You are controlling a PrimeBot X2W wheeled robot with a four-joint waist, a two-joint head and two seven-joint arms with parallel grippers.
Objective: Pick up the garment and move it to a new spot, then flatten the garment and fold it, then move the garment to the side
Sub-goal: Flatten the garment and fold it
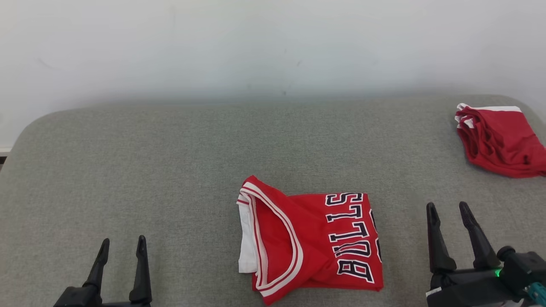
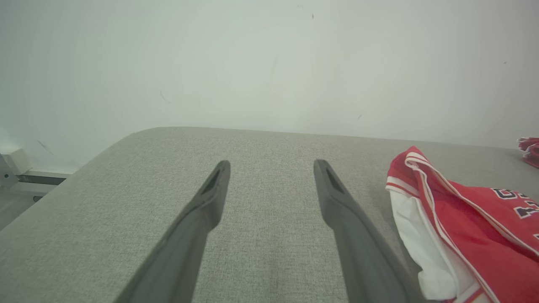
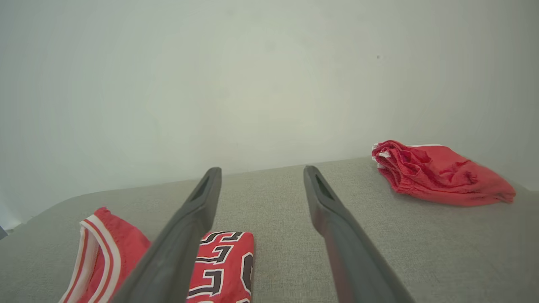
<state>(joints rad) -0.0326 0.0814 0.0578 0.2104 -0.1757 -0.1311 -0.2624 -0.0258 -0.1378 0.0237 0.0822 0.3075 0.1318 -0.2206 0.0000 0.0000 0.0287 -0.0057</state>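
The folded red jersey [image 1: 311,241] lay on the grey fabric worktop [image 1: 170,170], near its front edge, between the 2 hands. The left hand [image 1: 123,239] sat well to the jersey's left, its 2 fingers spread wide and holding nothing. The right hand [image 1: 448,205] sat nearer on the jersey's right, equally wide and empty. A bunched red garment [image 1: 499,140] lay at the far right corner.

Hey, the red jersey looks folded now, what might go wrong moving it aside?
The folded red Bulls jersey has a loose white layer at its left edge; a one-sided grab by the open right end effector might unfold it. Carried right, it may land on the crumpled red shorts lying near the grey padded surface's far right edge.
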